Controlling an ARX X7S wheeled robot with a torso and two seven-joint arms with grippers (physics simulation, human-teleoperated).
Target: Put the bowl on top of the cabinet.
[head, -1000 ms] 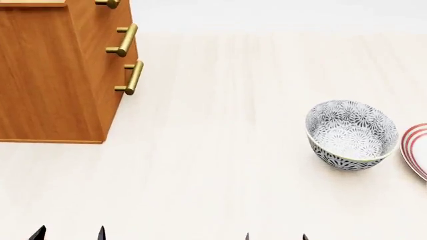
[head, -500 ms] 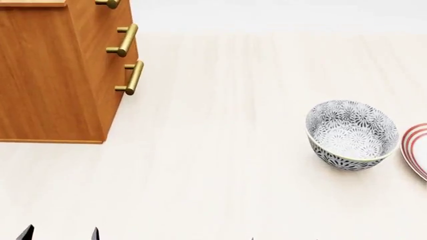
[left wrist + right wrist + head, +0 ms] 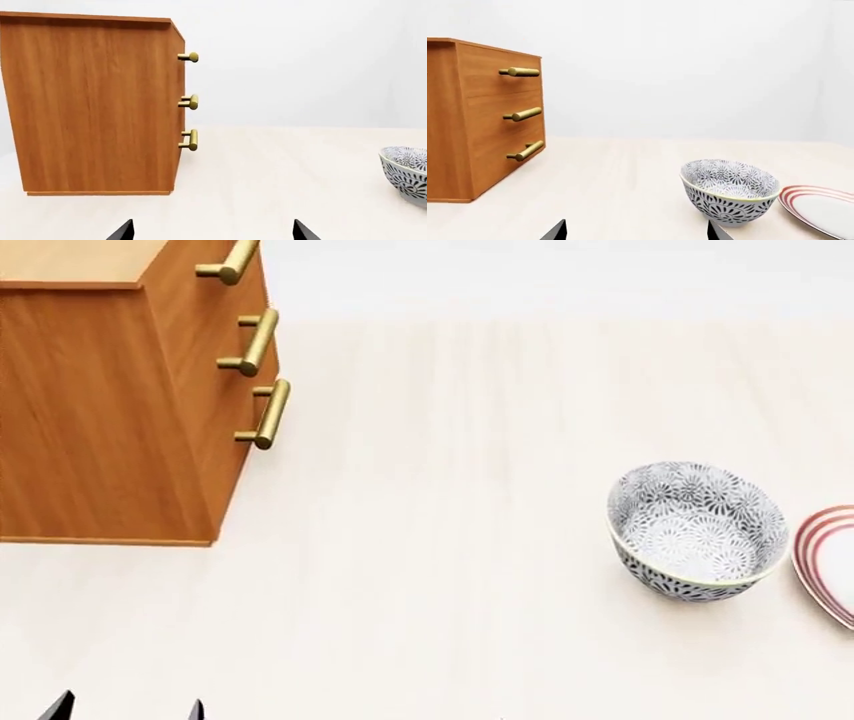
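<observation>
I see the cabinet (image 3: 107,400) at the desk's (image 3: 441,440) far left, drawer handles (image 3: 271,414) facing right. Bowl (image 3: 694,530) sits upright near the right edge, mouth up, just beside the red-ringed plate (image 3: 830,562). Left gripper (image 3: 212,231) and right gripper (image 3: 636,231): jaws spread wide, both empty.
</observation>
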